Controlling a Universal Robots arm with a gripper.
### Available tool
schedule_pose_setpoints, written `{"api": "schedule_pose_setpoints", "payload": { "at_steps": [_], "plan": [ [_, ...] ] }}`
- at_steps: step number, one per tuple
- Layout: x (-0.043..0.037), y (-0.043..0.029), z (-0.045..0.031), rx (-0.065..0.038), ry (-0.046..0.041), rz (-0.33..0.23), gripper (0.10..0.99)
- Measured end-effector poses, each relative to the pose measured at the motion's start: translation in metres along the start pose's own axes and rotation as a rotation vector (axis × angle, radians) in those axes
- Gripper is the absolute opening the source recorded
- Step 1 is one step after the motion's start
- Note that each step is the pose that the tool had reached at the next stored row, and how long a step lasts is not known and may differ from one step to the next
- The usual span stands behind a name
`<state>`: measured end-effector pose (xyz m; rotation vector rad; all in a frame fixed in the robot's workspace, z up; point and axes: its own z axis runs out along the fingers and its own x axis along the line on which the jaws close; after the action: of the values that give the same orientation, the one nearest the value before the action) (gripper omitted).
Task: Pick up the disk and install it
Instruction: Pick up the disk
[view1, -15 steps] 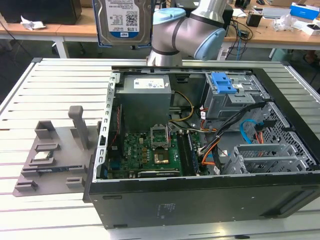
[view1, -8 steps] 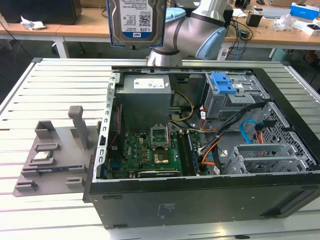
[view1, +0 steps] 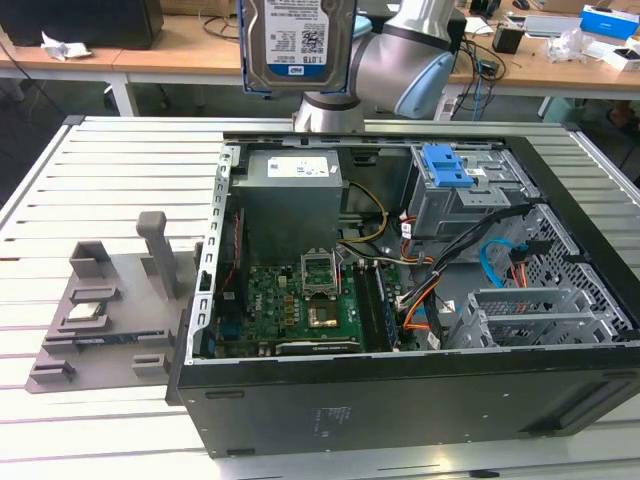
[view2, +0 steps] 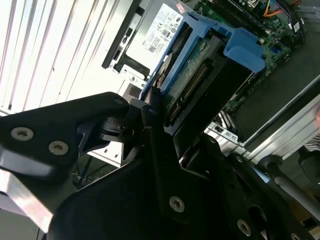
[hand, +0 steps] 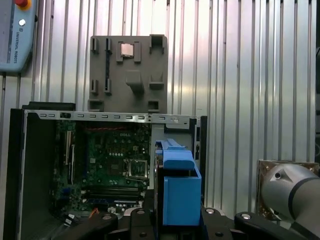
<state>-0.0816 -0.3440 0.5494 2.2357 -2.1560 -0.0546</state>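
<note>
While the disk (view1: 297, 42) hangs high over the far side of the open case (view1: 400, 400), label facing the exterior view, the gripper (view2: 152, 112) has its jaws clamped on one end of it. In the second wrist view the black fingers (view2: 159, 145) press it from both sides, inside its blue rail (view2: 243, 47). In the first wrist view the disk is seen edge-on, well above the board (hand: 110, 160).

The grey bay (view1: 455, 215) with its blue latch (view1: 447, 167) sits lower and toward the exterior view's right, well apart from the disk. This looks like the carry stage, with the disk lifted and not yet seated.

Doing it well likely means squaring the rail to the bay's guides before any descent. The disk's flat face should also be turned to match the slot. The loose cables (view1: 497, 265) just beside the bay could snag the rail, so a clean approach from above seems safer. The power supply (view1: 292, 205) sits under the disk and wants clearance too.

A grey fixture (view1: 110, 300) lies on the slatted table (view1: 120, 160) beside the case, a small silver chip (view1: 88, 311) resting on it.
</note>
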Motion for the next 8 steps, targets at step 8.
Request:
{"api": "schedule_pose_setpoints", "payload": {
  "at_steps": [8],
  "plan": [
    [0.0006,-0.0166,-0.0008,0.0,0.0,0.0,0.365]
  ]
}}
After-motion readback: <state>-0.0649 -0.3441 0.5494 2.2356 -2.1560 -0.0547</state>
